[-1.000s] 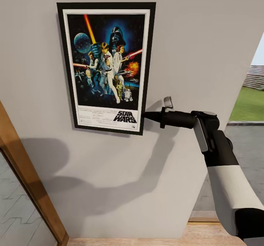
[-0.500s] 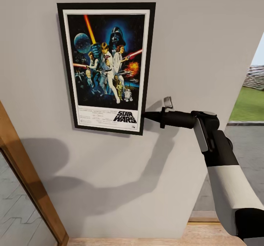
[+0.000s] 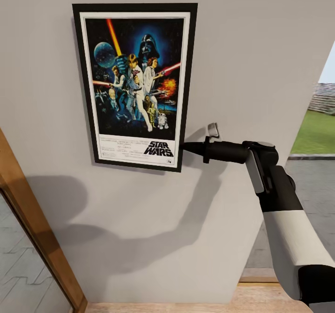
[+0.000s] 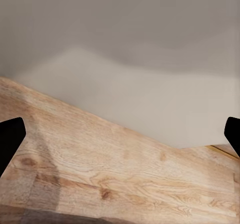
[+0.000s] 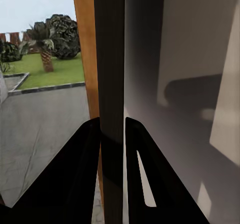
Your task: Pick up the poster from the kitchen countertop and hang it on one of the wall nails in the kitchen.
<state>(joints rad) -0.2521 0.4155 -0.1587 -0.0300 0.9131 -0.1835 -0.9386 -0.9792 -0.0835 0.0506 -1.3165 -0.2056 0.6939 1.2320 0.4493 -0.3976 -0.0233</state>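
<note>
My right gripper [image 3: 185,147] is clamped on the lower right edge of the poster [image 3: 135,85], which sits upright and flat against the grey wall [image 3: 251,52]. My left gripper's fingertips [image 4: 11,140] stand wide apart above the wooden floor [image 4: 110,169], holding nothing. A wooden door frame [image 3: 32,220] runs near the poster's lower left, with bare wall below.

A home interior: a framed poster [image 3: 135,85] on a plain grey wall [image 3: 260,47], wood plank floor [image 4: 115,179], timber door frame [image 3: 32,229], lawn [image 3: 316,133] outside
</note>
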